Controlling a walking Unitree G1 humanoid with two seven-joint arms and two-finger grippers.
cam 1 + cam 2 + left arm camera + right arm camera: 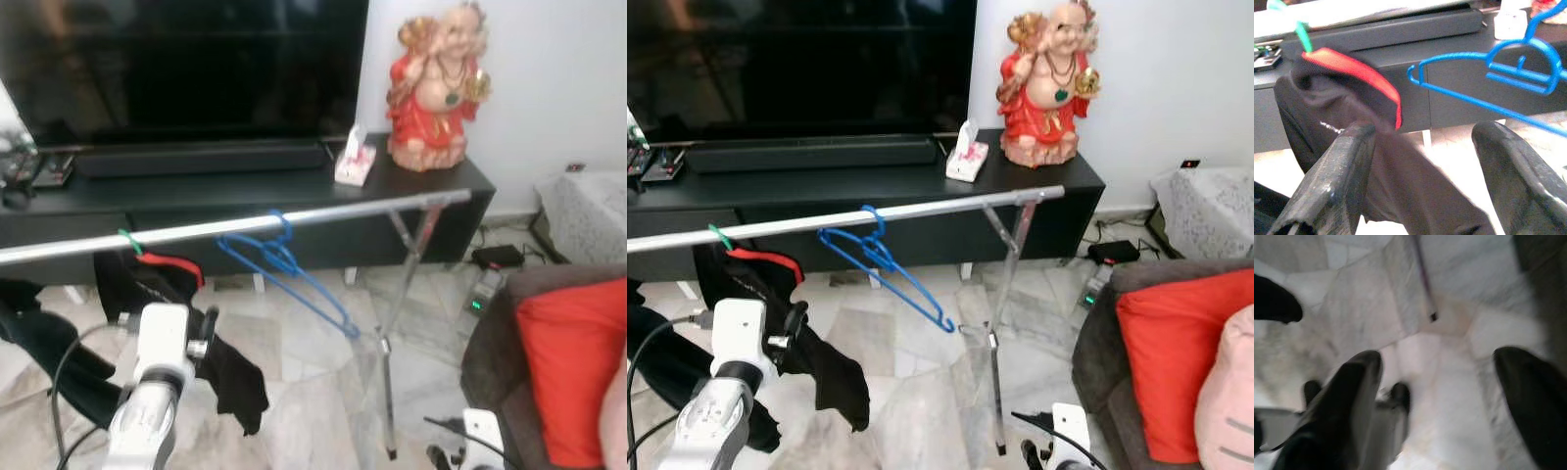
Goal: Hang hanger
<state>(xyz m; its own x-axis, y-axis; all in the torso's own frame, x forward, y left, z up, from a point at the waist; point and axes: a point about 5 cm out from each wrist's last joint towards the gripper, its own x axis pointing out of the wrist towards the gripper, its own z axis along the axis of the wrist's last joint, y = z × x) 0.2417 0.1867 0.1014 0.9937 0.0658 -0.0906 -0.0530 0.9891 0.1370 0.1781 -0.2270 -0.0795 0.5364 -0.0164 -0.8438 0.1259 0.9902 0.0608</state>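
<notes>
A blue plastic hanger (284, 259) hangs by its hook from the silver rail (323, 214) of a clothes rack, tilted down toward the right. Left of it, a green hook (130, 242) carries a black garment with red trim (157, 284). My left gripper (1422, 132) is raised just before that garment, open, with nothing between its fingers; the blue hanger (1518, 63) hangs a little beyond and to its right. My right gripper (1437, 357) hangs low over the marble floor, open and empty, and its wrist (480, 431) shows at the bottom edge.
A black TV stand (421, 196) behind the rack bears a television, a red and gold statue (436, 88) and a tissue box (355, 162). The rack's crossed legs (387, 343) stand on the floor. A sofa with a red cushion (573, 362) is at the right.
</notes>
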